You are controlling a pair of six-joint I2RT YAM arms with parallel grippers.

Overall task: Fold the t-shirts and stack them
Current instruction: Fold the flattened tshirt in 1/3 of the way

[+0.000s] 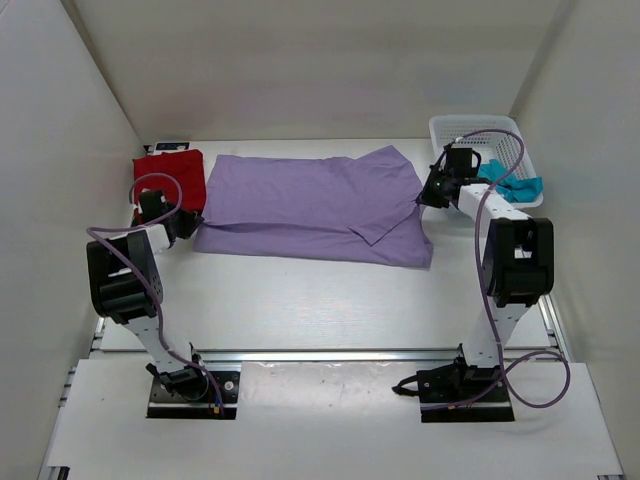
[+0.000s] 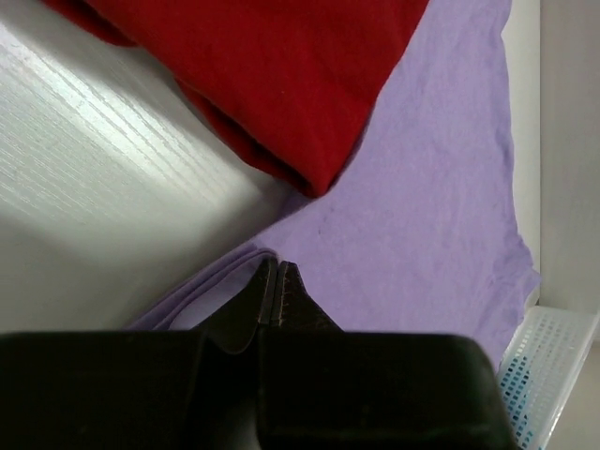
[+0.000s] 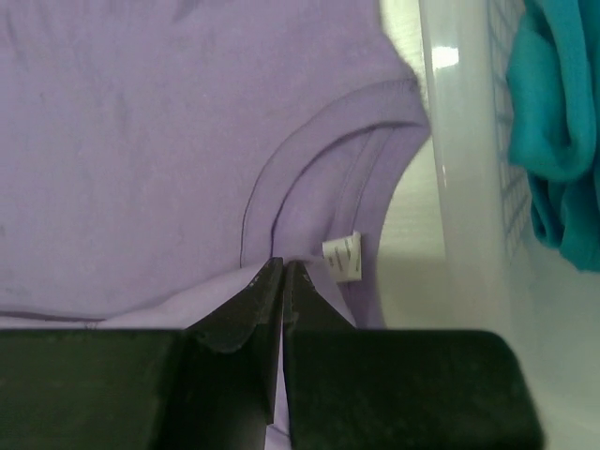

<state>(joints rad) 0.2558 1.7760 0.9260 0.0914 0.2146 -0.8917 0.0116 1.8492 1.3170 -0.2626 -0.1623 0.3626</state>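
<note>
Top external view: the lavender shirt (image 1: 300,205) lies flat in the middle of the table (image 1: 330,310). Its long axis runs left to right between the arms, and a flap is turned over near its right end. The left gripper (image 1: 183,224) sits at the shirt's left edge, fingers pressed together on the doubled hem. The right gripper (image 1: 432,190) is at the collar end beside the white label (image 3: 342,258), likewise clamped on cloth, so each arm has its nearer end. The red shirt (image 1: 168,175), folded, lies just left of the far-left corner — the teal shirt (image 1: 515,185) lies crumpled in the basket (image 1: 470,125).
</note>
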